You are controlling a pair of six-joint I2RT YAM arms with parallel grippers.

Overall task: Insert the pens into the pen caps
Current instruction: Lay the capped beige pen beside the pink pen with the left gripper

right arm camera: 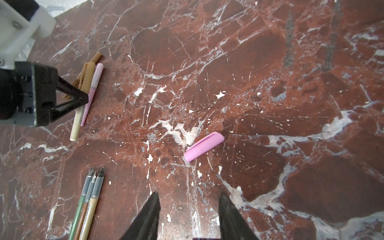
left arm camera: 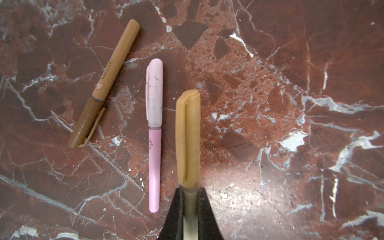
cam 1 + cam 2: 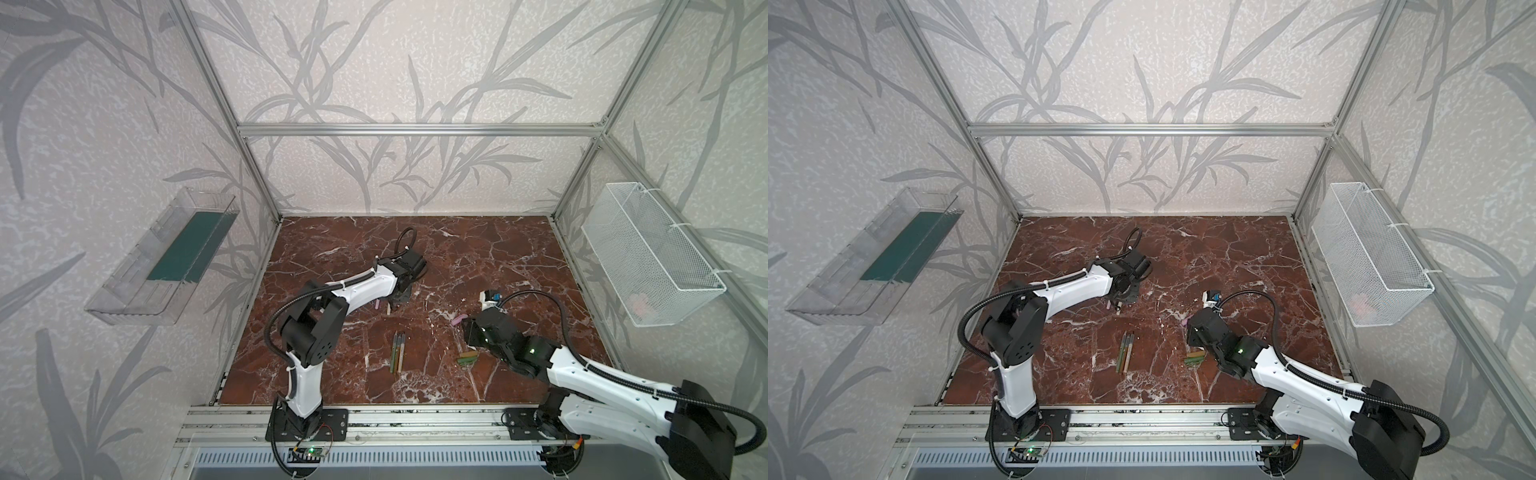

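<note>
Where the left gripper [image 3: 398, 302] hangs low over the marble table [image 3: 478, 257] in both top views, the arm's own wrist hides most of its fingers. Three uncapped pens [image 3: 398, 351] lie side by side, touching, near the front middle. A small pile of caps [image 3: 467, 357] sits to their right. The right gripper [image 3: 467, 329] is above the table just behind that pile, with a loose pink cap [image 3: 459, 320] just beside it.

Left wrist view: the left jaws are clenched on a gold-tan pen [image 2: 190, 207], gripping the barrel just below its gold-tan cap [image 2: 188, 135], which is seated. A pink pen [image 2: 154, 145] and a brown pen [image 2: 106, 83], both capped, lie flat on the table beside it, apart from each other.

Right wrist view: the right jaws stand parted with nothing between them. The fingertips [image 1: 154, 199] are clear of the pink cap, which lies flat on the marble ahead of them. The three uncapped pens show dark nibs (bodies green, brown and tan). Whether the held pen's far end touches the table cannot be told.
</note>
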